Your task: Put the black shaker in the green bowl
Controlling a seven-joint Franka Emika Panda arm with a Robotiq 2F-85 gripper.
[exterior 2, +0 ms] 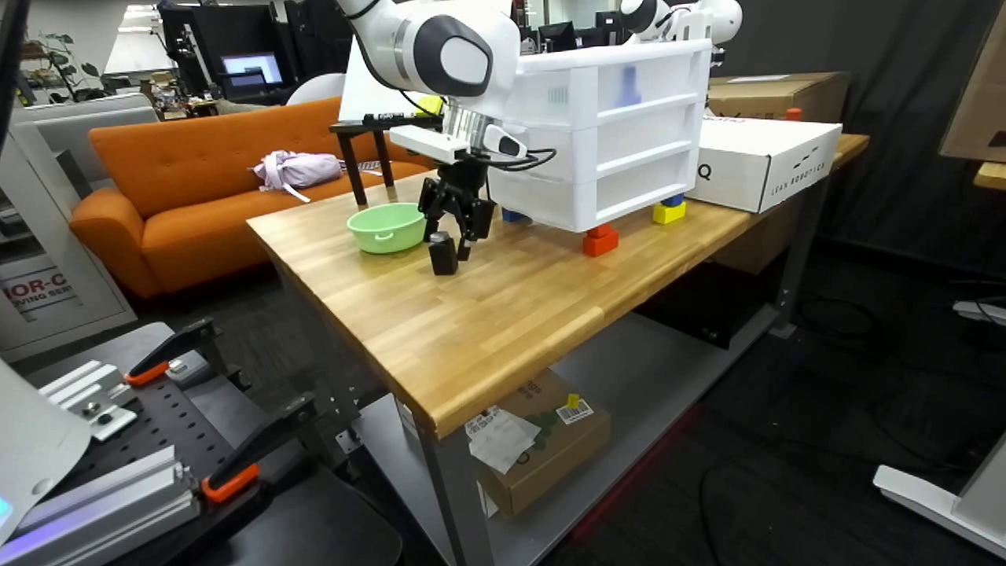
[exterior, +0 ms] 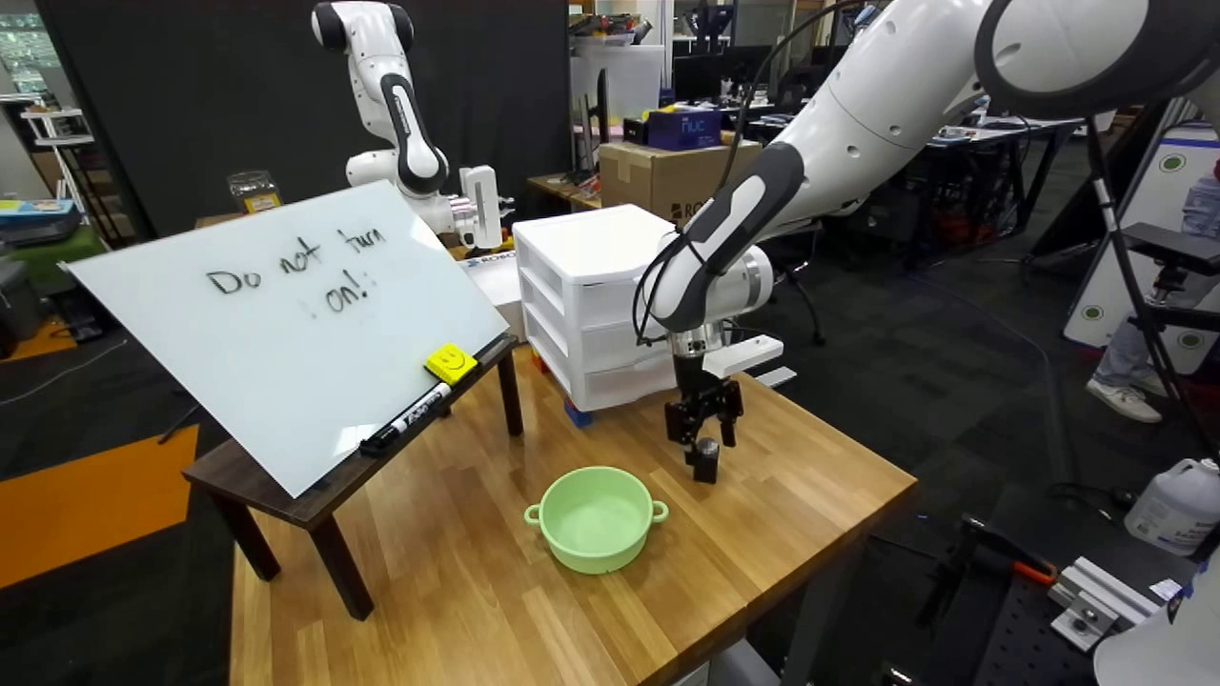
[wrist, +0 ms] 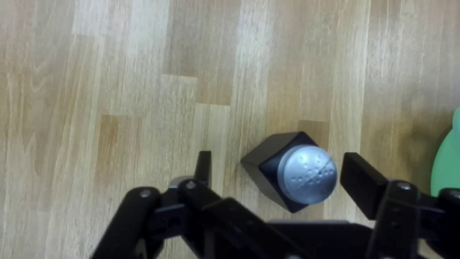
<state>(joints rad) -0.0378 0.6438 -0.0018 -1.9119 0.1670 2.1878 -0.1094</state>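
One black shaker (exterior 2: 443, 255) upright, long axis vertical, silver top (wrist: 308, 175) up, jaws parted

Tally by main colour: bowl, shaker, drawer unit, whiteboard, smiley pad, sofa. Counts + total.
White: 2 (drawer unit, whiteboard)
Green: 1 (bowl)
Black: 1 (shaker)
Yellow: 1 (smiley pad)
Orange: 1 (sofa)
Total: 6
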